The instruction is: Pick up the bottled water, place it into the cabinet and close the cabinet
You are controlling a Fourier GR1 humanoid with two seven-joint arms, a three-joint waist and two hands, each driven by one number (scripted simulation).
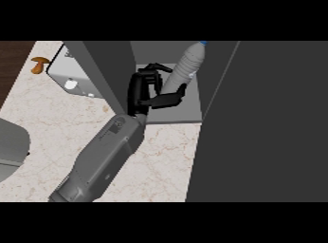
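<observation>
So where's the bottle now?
In the head view, upper middle: the bottle stands tilted inside the open cabinet, its lower part in the left hand, left of the dark door.

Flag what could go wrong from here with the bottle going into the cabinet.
1. The clear plastic water bottle is tilted in the black left hand. Released like this, it could topple on the grey cabinet shelf.
2. The grey forearm lies in the cabinet opening. Swinging the dark open cabinet door before the arm withdraws would probably hit it.
</observation>
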